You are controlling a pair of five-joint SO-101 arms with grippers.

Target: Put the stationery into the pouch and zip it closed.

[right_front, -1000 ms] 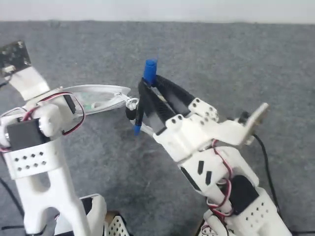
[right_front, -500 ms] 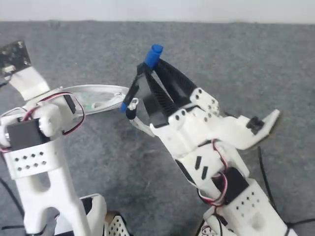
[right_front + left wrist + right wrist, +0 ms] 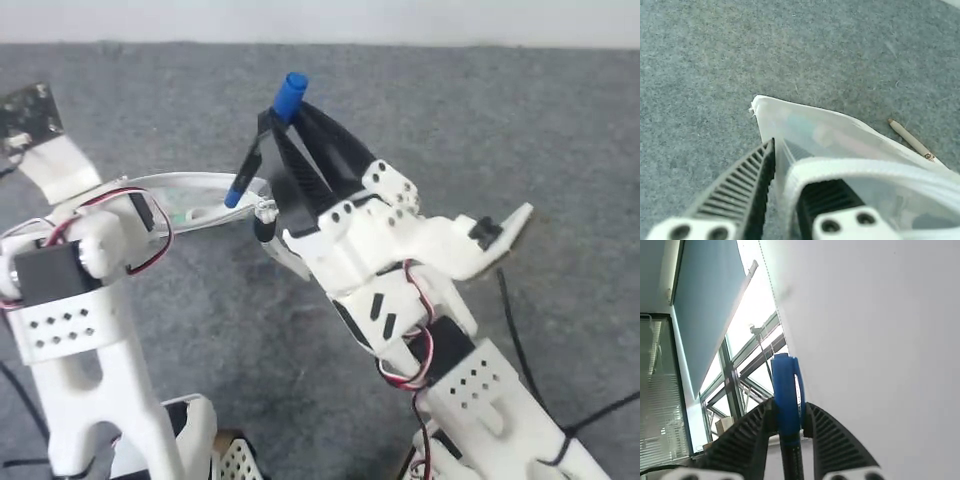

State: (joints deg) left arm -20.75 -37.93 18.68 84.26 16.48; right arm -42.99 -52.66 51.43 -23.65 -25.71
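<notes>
two white robot arms are seen over a grey carpeted table (image 3: 470, 110). one translucent white zip pouch (image 3: 205, 190) is held up off the carpet at the left arm's side, its mouth turned toward the right arm. the left gripper (image 3: 780, 150) is clamped on the pouch (image 3: 840, 145), one ribbed black finger (image 3: 742, 187) set outside the wall and the other under the white zip band. one pale green item (image 3: 182, 213) is made out through the pouch's wall.

one black pen with a blue cap (image 3: 262, 140) is pinched in the right gripper (image 3: 280, 118), whose fingers are closed on the lower part of the cap. the pen is tilted, cap raised and away from the pouch, its lower blue end brought to the pouch's mouth; whether that end is inside cannot be told from above. in the right wrist view the pen (image 3: 786, 400) is shown between the two dark fingers of the right gripper (image 3: 788, 412).

one beige pencil-like stick (image 3: 912, 142) is lying on the carpet just beside the pouch's far edge.
</notes>
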